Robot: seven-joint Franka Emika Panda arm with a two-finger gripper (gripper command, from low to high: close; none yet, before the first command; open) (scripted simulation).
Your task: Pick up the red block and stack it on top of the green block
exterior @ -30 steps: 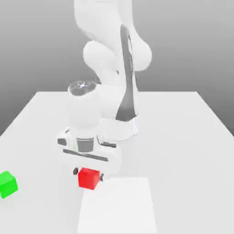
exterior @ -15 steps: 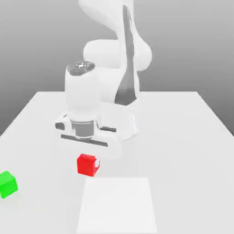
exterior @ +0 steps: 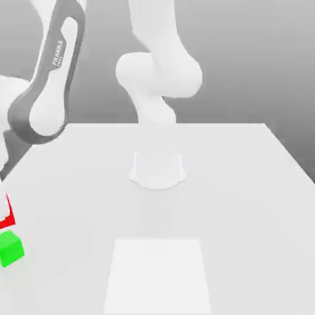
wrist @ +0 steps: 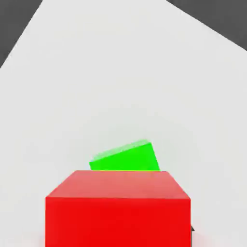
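The red block (exterior: 7,215) hangs in the air at the exterior view's far left edge, partly cut off by the picture's border. It is just above and a little behind the green block (exterior: 10,249), which rests on the table. My gripper is shut on the red block and carries it. In the hand view the red block (wrist: 118,210) is large and close, and the green block (wrist: 126,157) lies on the table just beyond it, slightly turned. The two blocks are apart.
The white table (exterior: 234,184) carries the arm's round base (exterior: 157,172) at its middle. A paler square patch (exterior: 158,274) lies near the front. The arm's grey-striped link (exterior: 46,92) leans out over the exterior view's left side, close to the table's left edge.
The gripper closed on the red block and lifted it off the table. The arm then swung it from the table's middle to the exterior view's far left, above the green block.
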